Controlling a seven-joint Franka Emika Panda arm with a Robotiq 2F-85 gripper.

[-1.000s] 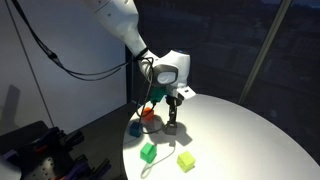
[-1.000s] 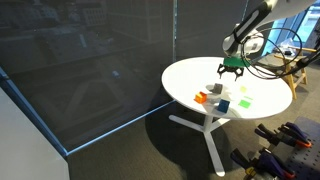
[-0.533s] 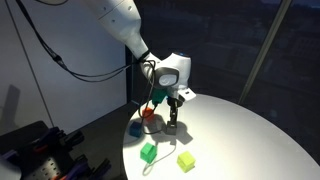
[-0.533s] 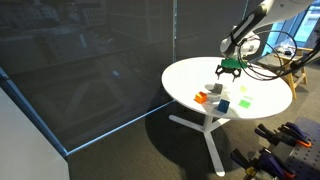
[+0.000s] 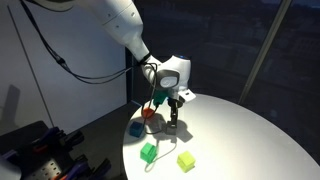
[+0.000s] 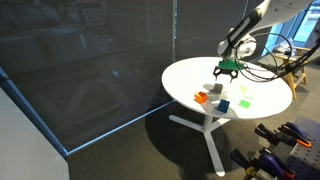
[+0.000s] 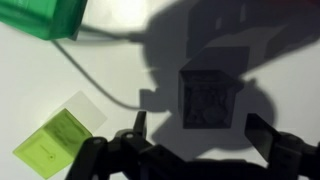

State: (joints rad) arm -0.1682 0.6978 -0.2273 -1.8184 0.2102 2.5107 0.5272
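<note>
In the wrist view a dark cube (image 7: pixel 210 98) sits on the white table, in the arm's shadow. My gripper (image 7: pixel 200 128) hangs open just above it, one fingertip to each side and both apart from it. In an exterior view the gripper (image 5: pixel 173 120) points straight down over the small dark cube (image 5: pixel 173 128) near the table's middle. From farther off, the gripper (image 6: pixel 229 68) hovers over the round table (image 6: pixel 200 72). Nothing is held.
A green block (image 7: pixel 40 15) with a cable's thin shadow (image 7: pixel 95 75) and a yellow-green block (image 7: pixel 55 145) lie close by. Orange (image 5: pixel 148 114), blue (image 5: pixel 136 128) and green blocks stand near the table's edge, the yellow one farther in. Dark glass walls surround it.
</note>
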